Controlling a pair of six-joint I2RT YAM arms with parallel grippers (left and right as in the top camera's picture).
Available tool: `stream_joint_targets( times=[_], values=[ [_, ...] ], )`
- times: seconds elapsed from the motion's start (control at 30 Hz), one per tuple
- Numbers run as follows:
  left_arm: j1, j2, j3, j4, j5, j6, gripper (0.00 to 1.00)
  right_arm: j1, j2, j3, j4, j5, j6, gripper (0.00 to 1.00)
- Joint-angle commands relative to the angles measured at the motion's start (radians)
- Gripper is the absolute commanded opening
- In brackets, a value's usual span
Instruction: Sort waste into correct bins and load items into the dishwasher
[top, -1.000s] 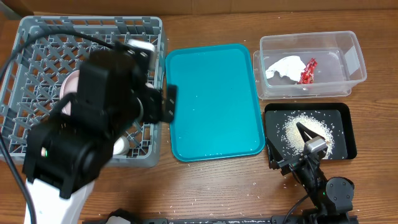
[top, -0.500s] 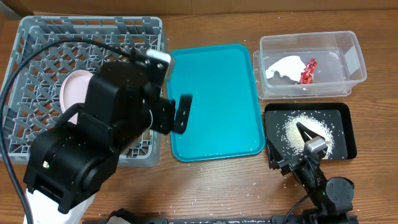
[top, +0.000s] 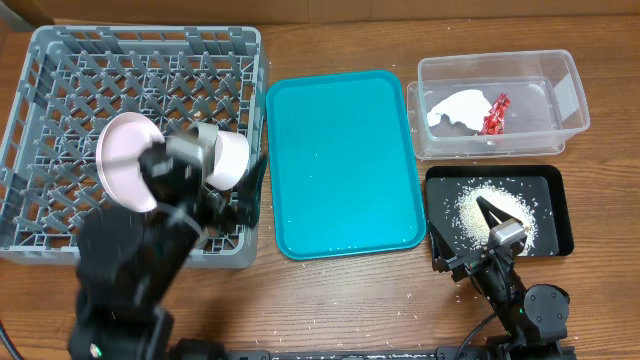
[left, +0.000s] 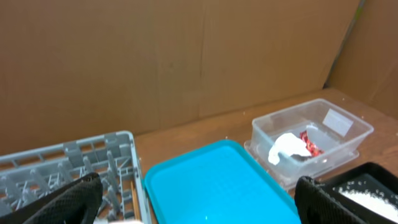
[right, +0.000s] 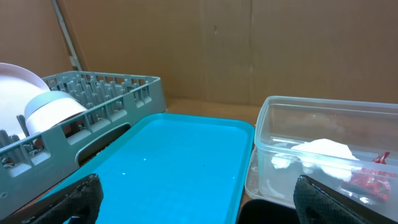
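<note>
Though unreadable, a white label (top: 566, 97) on the clear tub (top: 530, 122).

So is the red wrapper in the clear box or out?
In. The red wrapper lies inside the clear tub, beside the white napkin.

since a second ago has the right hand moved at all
No. The right hand stays open over the left half of the black tray, one finger still above the rice heap.

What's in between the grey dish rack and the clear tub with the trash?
The teal tray lies flat between the dish rack and the clear tub; the overhead view shows it best.
</note>
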Motion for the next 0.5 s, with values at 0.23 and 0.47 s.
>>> stream_joint_targets(
  times=[0.23,0.47],
  values=[
    [0.109,-0.464,-0.528,0.165,0.092,0.026,1.0,-0.002,-0.01,-0.01,0.006,0.007,0.004,1.0],
    [0.122,-0.648,-0.744,0.257,0.056,0.026,1.0,-0.002,-0.01,-0.01,0.006,0.007,0.004,1.0]
  ],
)
